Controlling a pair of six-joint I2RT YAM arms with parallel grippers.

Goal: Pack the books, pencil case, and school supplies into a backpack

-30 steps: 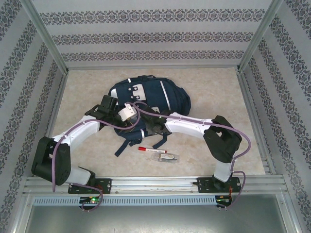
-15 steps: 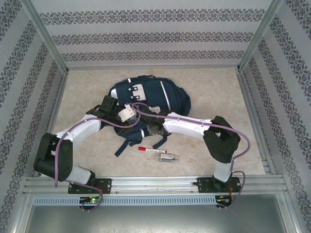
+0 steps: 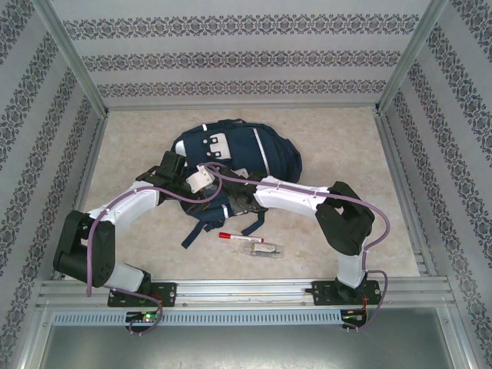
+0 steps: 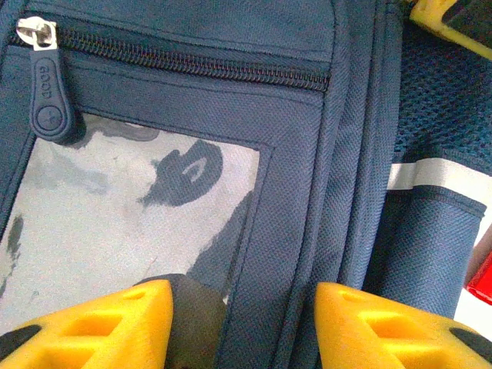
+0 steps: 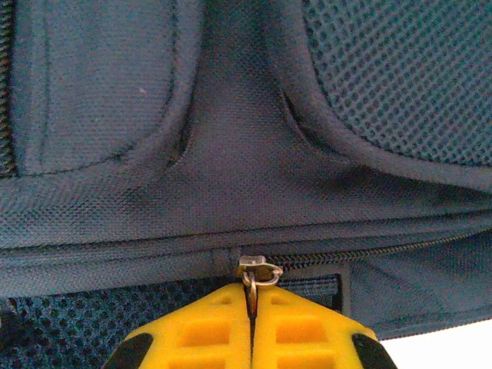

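Note:
The navy-blue backpack [image 3: 244,154] lies flat mid-table. My left gripper [image 3: 200,192] sits over its lower left part. In the left wrist view this gripper [image 4: 242,323] is open, its yellow fingers [image 4: 115,323] standing either side of a seam beside a pale grey patch [image 4: 115,223]. My right gripper [image 3: 240,201] is at the backpack's near edge, and the right wrist view shows it [image 5: 251,296] shut on the metal zip pull [image 5: 254,277]. A white marker with a red cap [image 3: 231,237] and a clear-wrapped greyish item [image 3: 263,249] lie on the table in front. The book and the pencil case are out of view.
A dark strap [image 3: 198,229] trails from the backpack toward the near edge. Metal frame posts and patterned walls enclose the table on three sides. A second zip pull [image 4: 50,100] and a white reflective stripe [image 4: 438,173] show on the backpack.
My right arm has swung a little left, carrying its gripper left along the backpack's near edge. The left arm's elbow shifted slightly a second ago and has held still since.

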